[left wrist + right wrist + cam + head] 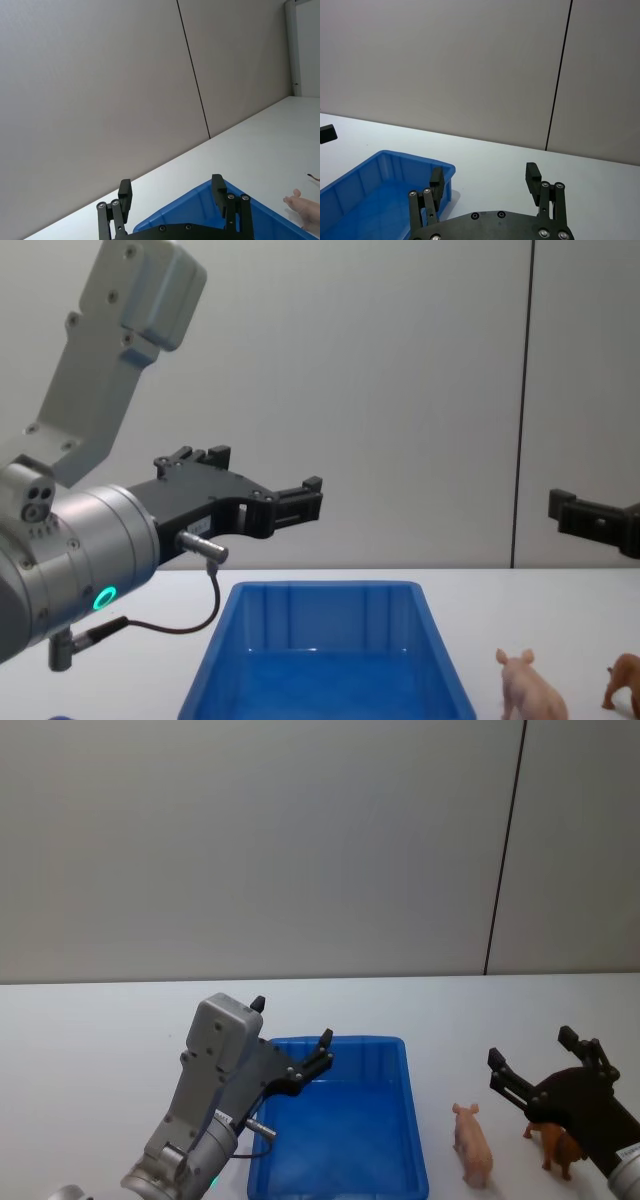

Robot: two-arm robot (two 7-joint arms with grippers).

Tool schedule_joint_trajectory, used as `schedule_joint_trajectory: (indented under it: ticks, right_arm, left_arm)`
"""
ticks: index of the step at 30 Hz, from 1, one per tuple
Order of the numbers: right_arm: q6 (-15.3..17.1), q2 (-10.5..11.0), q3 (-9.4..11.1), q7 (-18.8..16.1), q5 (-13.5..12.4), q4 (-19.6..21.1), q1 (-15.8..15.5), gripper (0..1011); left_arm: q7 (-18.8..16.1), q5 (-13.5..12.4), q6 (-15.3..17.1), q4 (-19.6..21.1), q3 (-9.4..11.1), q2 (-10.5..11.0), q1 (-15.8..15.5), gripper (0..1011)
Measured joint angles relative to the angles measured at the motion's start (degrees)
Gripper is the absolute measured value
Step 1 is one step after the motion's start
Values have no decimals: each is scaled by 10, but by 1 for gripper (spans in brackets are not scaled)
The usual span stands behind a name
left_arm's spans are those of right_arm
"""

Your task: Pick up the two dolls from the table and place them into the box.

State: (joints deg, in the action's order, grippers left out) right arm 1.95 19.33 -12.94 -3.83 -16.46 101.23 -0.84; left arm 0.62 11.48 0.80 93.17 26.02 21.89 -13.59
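Blue box (380,1042); pig (473,1143), brown doll (560,1148) at its 3 o'clock; left gripper (292,1020) over box, right gripper (531,1046) over brown doll, both spread wide, holding nothing.

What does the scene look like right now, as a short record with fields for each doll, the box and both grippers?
pig: standing on the table, right of the box, outside it
brown animal: on the table, right of the pig
box: no doll seen inside
left gripper: open, empty, raised over the box's left side
right gripper: open, empty, raised above the brown animal
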Motion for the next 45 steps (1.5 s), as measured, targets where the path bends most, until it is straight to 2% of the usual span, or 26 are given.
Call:
schedule_joint_trajectory:
  ticks: [14, 21, 28, 45]
  right_arm:
    - [0, 0, 1, -1, 0, -1, 1, 1001]
    - [7, 4, 6, -18, -6, -10, 7, 1001]
    - [23, 15, 16, -37, -14, -24, 15, 1001]
    - [74, 38, 35, -52, -25, -51, 14, 1001]
  left_arm:
    - [0, 0, 0, 0, 0, 0, 0, 1001]
    - [0, 0, 0, 0, 0, 0, 0, 1001]
    - [0, 0, 0, 0, 0, 0, 0, 1001]
    - [0, 0, 0, 0, 0, 0, 0, 1001]
